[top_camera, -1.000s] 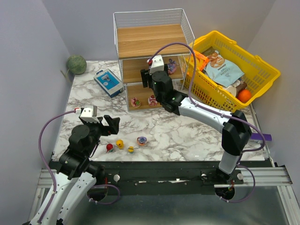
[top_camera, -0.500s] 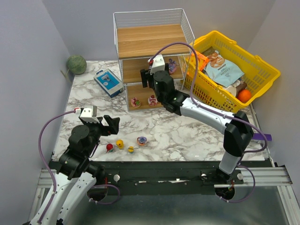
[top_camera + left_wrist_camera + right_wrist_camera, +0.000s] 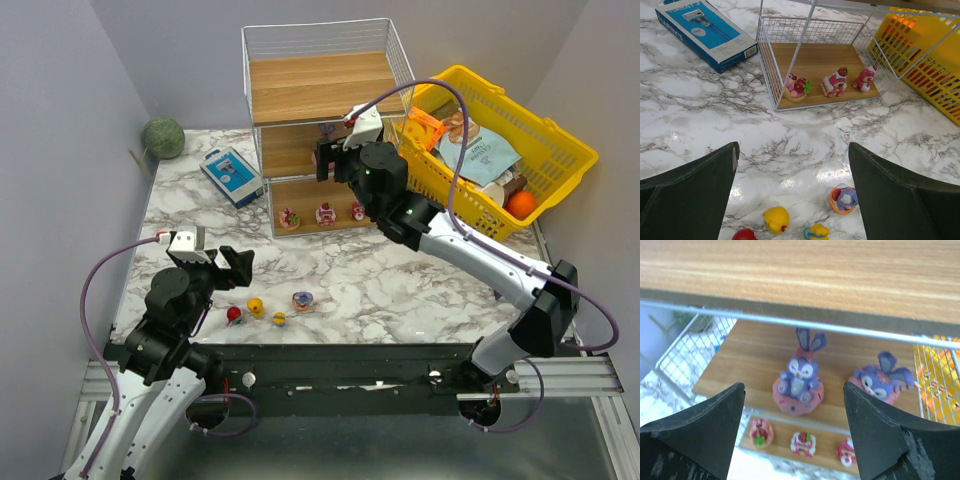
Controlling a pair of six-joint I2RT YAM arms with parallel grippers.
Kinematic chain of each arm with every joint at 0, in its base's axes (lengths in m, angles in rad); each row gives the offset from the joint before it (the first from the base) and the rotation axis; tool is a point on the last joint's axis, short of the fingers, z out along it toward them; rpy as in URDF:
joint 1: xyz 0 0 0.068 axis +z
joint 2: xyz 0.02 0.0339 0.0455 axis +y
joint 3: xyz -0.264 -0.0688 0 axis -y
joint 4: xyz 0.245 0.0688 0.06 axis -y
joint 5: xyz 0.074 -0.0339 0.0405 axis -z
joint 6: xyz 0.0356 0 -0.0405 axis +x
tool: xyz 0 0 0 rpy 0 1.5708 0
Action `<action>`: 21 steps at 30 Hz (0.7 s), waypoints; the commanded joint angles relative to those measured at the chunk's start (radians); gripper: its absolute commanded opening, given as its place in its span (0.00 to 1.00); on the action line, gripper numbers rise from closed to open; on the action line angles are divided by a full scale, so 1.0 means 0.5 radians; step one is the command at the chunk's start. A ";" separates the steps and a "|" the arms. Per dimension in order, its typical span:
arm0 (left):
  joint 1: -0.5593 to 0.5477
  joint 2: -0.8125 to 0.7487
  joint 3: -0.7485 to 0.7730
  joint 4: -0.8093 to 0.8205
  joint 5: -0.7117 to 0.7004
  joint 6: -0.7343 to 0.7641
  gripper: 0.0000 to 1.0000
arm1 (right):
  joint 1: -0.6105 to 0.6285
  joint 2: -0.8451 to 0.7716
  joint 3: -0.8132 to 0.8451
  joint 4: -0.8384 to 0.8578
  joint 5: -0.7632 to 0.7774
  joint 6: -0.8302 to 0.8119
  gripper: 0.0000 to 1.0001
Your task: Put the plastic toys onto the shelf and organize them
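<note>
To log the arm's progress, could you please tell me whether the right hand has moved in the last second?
Yes. The right hand has shifted right along the shelf front, toward the yellow basket.

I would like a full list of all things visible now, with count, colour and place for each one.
table: one, grey-veined white marble, under everything
shelf: one, white wire with wooden boards, far middle of table
cake-like toys: three, pink-red, shelf's bottom board
bunny-eared toys: two, purple on pink bases, middle board
loose toys: four, two yellow, one red, one pink-purple, on table, near left
box: one, blue-white, left of shelf
ball: one, green, far left corner
basket: one, yellow, right of shelf, holding packets and orange thing
left gripper: one, black, open, above loose toys
right gripper: one, black, open, facing middle board
</note>
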 commanded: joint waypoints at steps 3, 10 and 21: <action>0.010 -0.032 -0.008 -0.038 -0.030 0.002 0.99 | 0.014 -0.387 -0.232 -0.397 -0.197 0.257 0.87; 0.010 -0.065 -0.011 -0.041 0.001 0.005 0.99 | 0.048 -0.927 -0.761 -0.805 -0.406 0.631 0.83; 0.010 -0.145 -0.014 -0.051 0.016 -0.001 0.99 | 0.590 -1.233 -1.729 -0.419 -0.621 1.242 0.46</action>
